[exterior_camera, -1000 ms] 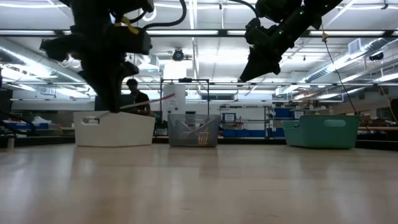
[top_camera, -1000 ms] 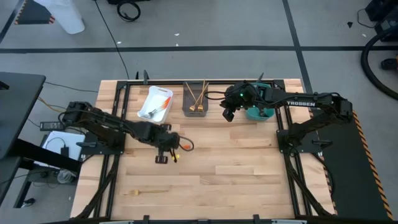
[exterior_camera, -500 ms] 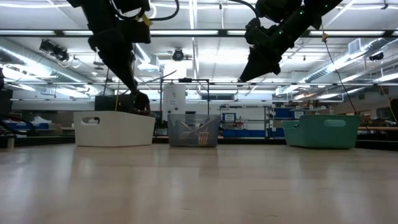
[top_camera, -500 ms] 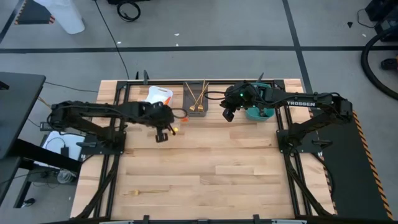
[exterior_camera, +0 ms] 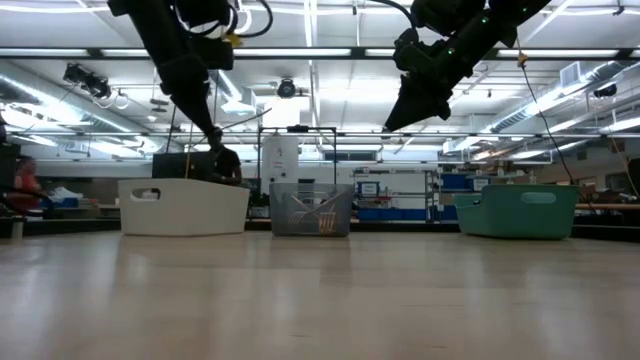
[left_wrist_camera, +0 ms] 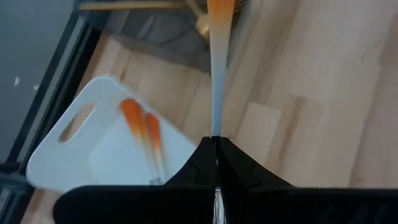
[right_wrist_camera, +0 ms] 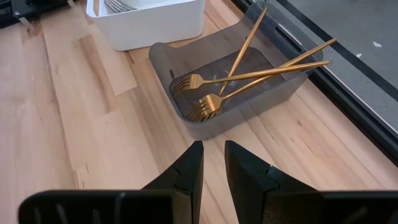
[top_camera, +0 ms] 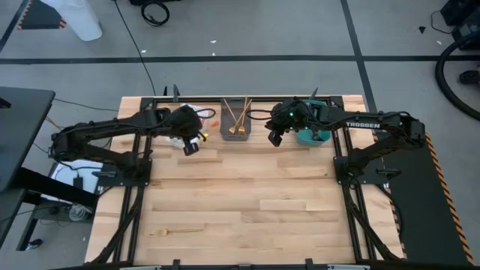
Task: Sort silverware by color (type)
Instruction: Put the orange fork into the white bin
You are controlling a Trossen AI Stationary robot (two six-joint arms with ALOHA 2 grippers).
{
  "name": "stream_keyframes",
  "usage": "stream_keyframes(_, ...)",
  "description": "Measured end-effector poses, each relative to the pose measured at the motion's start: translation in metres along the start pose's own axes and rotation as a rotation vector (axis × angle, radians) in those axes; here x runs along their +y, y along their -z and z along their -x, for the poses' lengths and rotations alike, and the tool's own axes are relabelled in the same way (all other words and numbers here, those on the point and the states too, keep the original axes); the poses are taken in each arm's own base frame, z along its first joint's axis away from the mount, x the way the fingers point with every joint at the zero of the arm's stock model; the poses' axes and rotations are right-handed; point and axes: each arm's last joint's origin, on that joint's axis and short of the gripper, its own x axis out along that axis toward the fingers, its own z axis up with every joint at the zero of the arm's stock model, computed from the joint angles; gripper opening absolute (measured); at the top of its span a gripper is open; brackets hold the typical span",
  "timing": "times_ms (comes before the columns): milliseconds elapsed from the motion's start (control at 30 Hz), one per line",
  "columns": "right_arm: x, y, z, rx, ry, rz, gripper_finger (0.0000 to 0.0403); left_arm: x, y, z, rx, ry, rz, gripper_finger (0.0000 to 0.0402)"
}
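An orange-handled utensil [left_wrist_camera: 218, 68] is held between the closed jaws of the left gripper [top_camera: 190, 144], which is raised above the white bin [left_wrist_camera: 99, 163] at the far edge of the wooden surface [top_camera: 255, 202]. Two orange-handled pieces [left_wrist_camera: 142, 132] are seen in that bin. The right gripper [top_camera: 274, 138] is held aloft beside the grey bin [right_wrist_camera: 283, 79], jaws narrowly parted and empty. Three gold forks [right_wrist_camera: 249, 76] are seen in the grey bin; another gold fork [top_camera: 177, 232] is seen on the near surface.
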Motion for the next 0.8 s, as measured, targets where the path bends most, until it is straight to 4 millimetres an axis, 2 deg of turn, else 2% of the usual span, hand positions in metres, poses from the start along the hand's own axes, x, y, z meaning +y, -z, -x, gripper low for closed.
stream_keyframes(800,0.000,0.000,0.000,0.000,0.000,-0.026,0.0077,0.077,0.020,-0.006,0.079,-0.133,0.217,0.0008)
